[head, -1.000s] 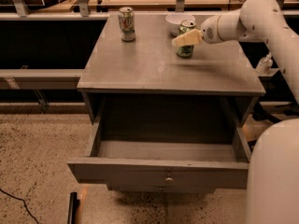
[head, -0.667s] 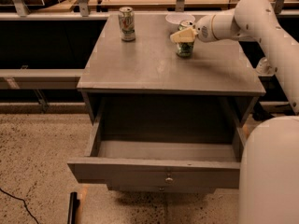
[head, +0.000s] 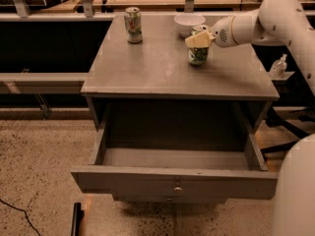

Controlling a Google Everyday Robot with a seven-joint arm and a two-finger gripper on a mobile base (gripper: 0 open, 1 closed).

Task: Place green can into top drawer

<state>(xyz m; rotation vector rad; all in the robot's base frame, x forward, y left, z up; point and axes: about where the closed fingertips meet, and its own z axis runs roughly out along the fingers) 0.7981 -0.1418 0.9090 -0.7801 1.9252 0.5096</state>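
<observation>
The green can [head: 198, 56] stands on the grey cabinet's top, right of centre, next to a white bowl. My gripper [head: 198, 38] reaches in from the right on a white arm and is shut on the can's upper part; one cream finger [head: 196, 41] lies across the can's front. The can's base rests on the cabinet top. The top drawer [head: 174, 180] is pulled wide open below, towards the camera, and nothing shows inside it. Its flat front has a small round knob [head: 177, 188].
A whitish-silver can [head: 133, 25] with green and red marks stands at the cabinet top's back left. The white bowl [head: 189, 23] sits just behind the green can. A wooden table runs behind the cabinet. My white base [head: 295, 191] fills the lower right.
The gripper has stayed at the green can, shifting only slightly and closing around its upper part. The can now shows upright below the finger. The drawer has not moved.
</observation>
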